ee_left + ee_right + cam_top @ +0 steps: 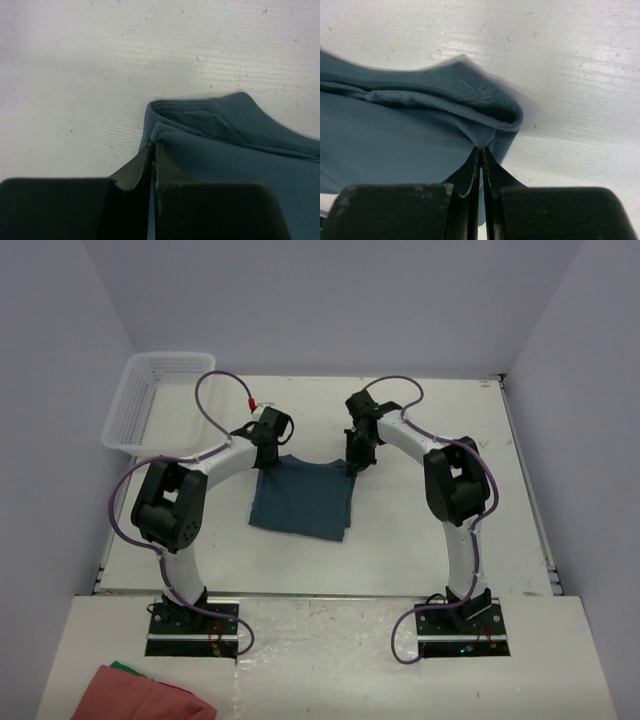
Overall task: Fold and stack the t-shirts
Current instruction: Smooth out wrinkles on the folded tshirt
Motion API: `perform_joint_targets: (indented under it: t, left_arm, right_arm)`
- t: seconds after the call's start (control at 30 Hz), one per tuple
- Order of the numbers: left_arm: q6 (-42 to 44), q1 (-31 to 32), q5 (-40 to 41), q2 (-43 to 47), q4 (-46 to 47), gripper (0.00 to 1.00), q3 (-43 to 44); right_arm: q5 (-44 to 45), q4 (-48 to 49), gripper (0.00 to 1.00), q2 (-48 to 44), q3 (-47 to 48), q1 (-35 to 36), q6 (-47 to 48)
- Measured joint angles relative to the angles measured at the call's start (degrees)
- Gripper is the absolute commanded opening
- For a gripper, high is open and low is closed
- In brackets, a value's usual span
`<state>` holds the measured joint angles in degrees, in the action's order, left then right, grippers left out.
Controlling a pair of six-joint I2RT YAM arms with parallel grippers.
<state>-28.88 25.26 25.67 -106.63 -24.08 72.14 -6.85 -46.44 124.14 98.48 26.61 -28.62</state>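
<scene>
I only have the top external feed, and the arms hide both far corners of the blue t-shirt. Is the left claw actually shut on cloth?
Observer: Yes. The left wrist view shows the left claw shut, with the edge of the blue t-shirt pinched between its tips.
Operator: And the right claw?
Observer: The right claw is shut too, with cloth caught at its tips just below a folded-over hem.
Operator: How many layers at the left corner?
Observer: At least two. A stitched edge lies behind the layer nearest the claw.
</scene>
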Motion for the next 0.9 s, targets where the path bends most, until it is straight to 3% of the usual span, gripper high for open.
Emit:
perform_joint_targets:
  t: [0.43,0.47,0.53,0.57,0.67,0.77,0.9]
  left_arm:
    - [0.9,-0.9,-1.3,0.2,2.7,0.01,0.0]
    - [1.1,-1.1,-1.5,0.1,3.0,0.11,0.0]
    - [1.7,-1.3,-1.3,-0.4,3.7,0.21,0.1]
    - [2.1,-1.6,-0.7,-0.9,3.8,0.32,0.2]
    - [3.1,-2.7,0.3,-1.8,3.9,0.46,0.3]
    - [3.3,-3.1,1.9,-1.4,4.6,0.58,-0.2]
    - [3.0,-2.2,4.7,3.1,4.8,0.59,-2.3]
  right_arm:
    - [2.1,0.5,0.0,0.0,-0.1,-1.2,-0.9]
    - [2.2,0.5,0.0,0.0,0.0,-1.2,-0.9]
    - [2.6,0.3,0.0,0.0,0.2,-1.2,-0.4]
    - [3.1,-0.2,0.0,0.0,0.4,-1.3,0.0]
    - [4.6,-0.8,0.12,0.0,1.0,-2.0,1.3]
    - [6.4,-1.0,0.17,0.0,1.3,-2.6,2.4]
    - [8.2,-1.3,0.3,0.0,2.3,-2.8,3.4]
